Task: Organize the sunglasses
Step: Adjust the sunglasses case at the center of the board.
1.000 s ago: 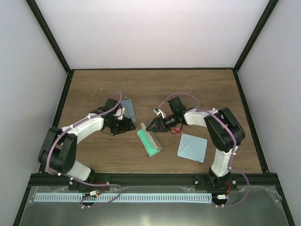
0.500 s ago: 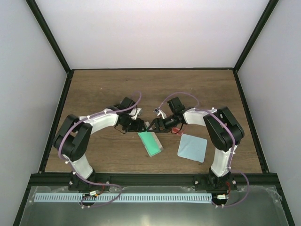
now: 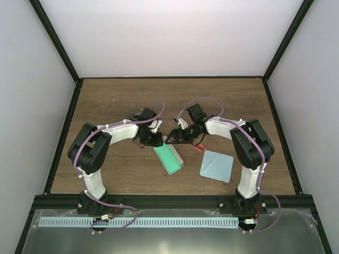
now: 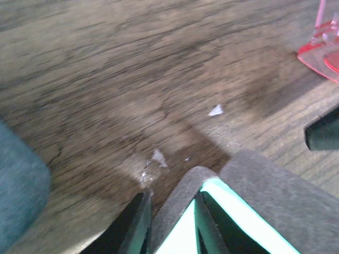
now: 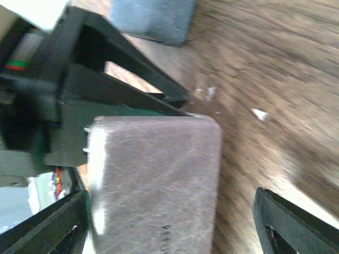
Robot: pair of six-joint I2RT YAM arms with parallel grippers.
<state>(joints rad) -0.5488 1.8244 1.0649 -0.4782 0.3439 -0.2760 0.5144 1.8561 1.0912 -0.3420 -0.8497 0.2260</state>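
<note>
grey case (image 5: 153, 180), embossed lettering cut off, unreadable, red sunglasses (image 4: 318, 55) near

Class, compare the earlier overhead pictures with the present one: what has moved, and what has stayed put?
The left gripper swung right to the far end of the open green-lined case and narrowed its fingers onto the rim. The right gripper barely shifted, open astride that same end. The red sunglasses and the light-blue cloth stayed put.

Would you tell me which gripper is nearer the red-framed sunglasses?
Right: the right gripper is just left of the red-framed sunglasses, at the green-lined grey case; the left gripper lies farther left.
</note>
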